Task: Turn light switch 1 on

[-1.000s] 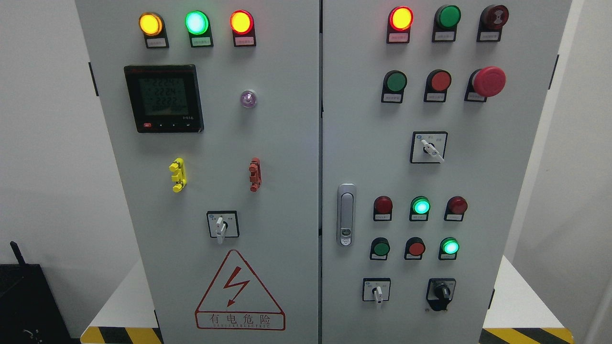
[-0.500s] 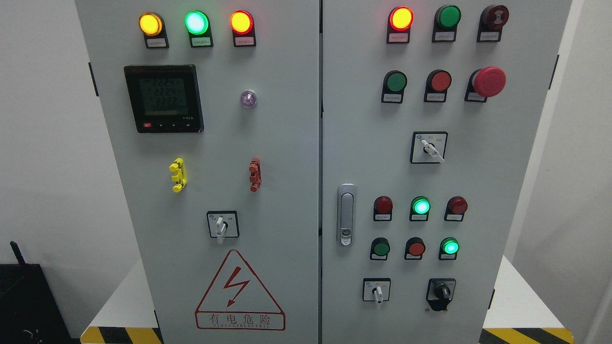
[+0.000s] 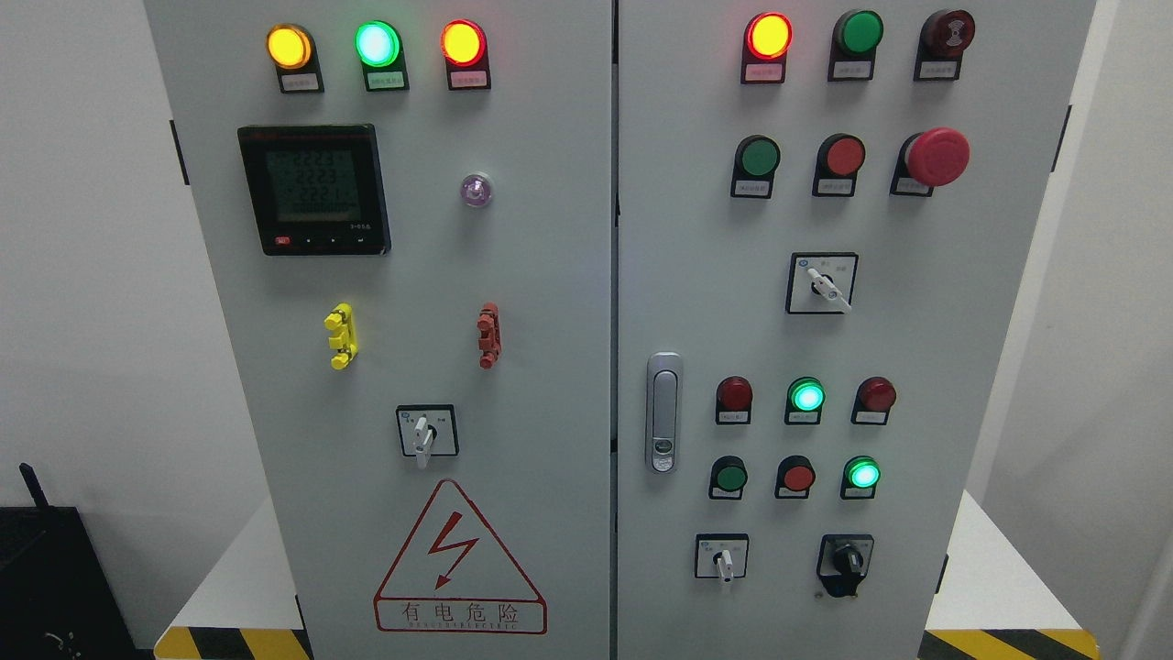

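Observation:
A grey electrical cabinet (image 3: pixel 550 275) with two doors fills the head view. On the right door, a white rotary switch (image 3: pixel 822 283) points down-right, a second white rotary switch (image 3: pixel 723 557) points down, and a black rotary switch (image 3: pixel 845 559) sits beside it. The left door carries another white rotary switch (image 3: pixel 424 433) pointing down. Which of these is light switch 1 I cannot tell. Neither of my hands appears in the view.
Lit yellow, green and red lamps (image 3: pixel 377 42) top the left door, above a digital meter (image 3: pixel 314 190). The right door has a lit red lamp (image 3: pixel 768 36), green and red push buttons, a red emergency stop (image 3: pixel 937 156) and a door handle (image 3: pixel 663 412). A black box (image 3: pixel 46 587) stands lower left.
Only the digits on the meter have changed; nothing else has moved.

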`<state>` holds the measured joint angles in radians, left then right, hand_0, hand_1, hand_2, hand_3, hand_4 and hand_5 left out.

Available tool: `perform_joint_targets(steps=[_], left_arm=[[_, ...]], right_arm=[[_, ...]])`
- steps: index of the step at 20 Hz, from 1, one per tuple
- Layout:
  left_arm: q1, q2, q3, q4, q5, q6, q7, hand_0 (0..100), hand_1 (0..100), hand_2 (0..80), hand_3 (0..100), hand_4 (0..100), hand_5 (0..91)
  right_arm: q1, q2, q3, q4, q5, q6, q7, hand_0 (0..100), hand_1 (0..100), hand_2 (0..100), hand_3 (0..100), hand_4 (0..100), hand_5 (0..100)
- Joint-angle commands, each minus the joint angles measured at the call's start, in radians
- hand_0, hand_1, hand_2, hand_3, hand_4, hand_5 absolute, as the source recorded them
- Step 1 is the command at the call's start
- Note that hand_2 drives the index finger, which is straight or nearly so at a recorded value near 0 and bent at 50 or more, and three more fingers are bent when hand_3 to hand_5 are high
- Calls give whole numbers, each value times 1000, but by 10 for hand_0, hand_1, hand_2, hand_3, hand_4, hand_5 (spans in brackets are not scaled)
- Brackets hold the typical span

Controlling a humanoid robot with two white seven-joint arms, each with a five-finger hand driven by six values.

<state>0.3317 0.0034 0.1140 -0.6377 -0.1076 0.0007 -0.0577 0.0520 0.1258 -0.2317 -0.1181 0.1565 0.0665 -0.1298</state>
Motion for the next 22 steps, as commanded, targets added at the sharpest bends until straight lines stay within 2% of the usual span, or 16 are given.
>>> perform_joint_targets(steps=[1, 8, 11, 15, 18, 19, 20, 21, 22], left_arm=[[101, 53, -43, -667, -6, 1, -4, 184, 77, 0, 0, 0, 0], [122, 69, -8, -1000, 6, -7, -50, 204, 116, 0, 0, 1, 0], [154, 84, -7, -1164, 55, -10, -54, 218, 138, 0, 3, 60, 0], [181, 96, 9, -1254, 74, -99, -64, 231, 147, 0, 60, 95, 0], [172, 89, 32, -1339, 97, -111, -64, 238, 154, 0, 135, 169, 0], [155, 90, 36, -1365, 109, -113, -64, 241, 160, 0, 167, 230, 0], [146, 93, 36, -1392, 120, -113, -62, 243, 170, 11, 247, 303, 0], [136, 92, 36, -1412, 123, -114, -60, 243, 175, 24, 266, 325, 0], [116, 90, 36, -1419, 123, -120, -57, 244, 186, 56, 292, 376, 58]], right_arm=[[0, 0, 0, 0, 0, -1, -1, 307, 0, 0, 0, 0, 0], [0, 0, 0, 0, 0, -1, -1, 307, 0, 0, 0, 0, 0], [0, 0, 0, 0, 0, -1, -1, 307, 0, 0, 0, 0, 0], [0, 0, 0, 0, 0, -1, -1, 308, 0, 0, 0, 0, 0], [0, 0, 0, 0, 0, -1, -1, 308, 0, 0, 0, 0, 0], [0, 0, 0, 0, 0, -1, -1, 308, 0, 0, 0, 0, 0], [0, 0, 0, 0, 0, -1, -1, 308, 0, 0, 0, 0, 0], [0, 0, 0, 0, 0, -1, -1, 308, 0, 0, 0, 0, 0], [-1, 0, 0, 0, 0, -1, -1, 308, 0, 0, 0, 0, 0]])
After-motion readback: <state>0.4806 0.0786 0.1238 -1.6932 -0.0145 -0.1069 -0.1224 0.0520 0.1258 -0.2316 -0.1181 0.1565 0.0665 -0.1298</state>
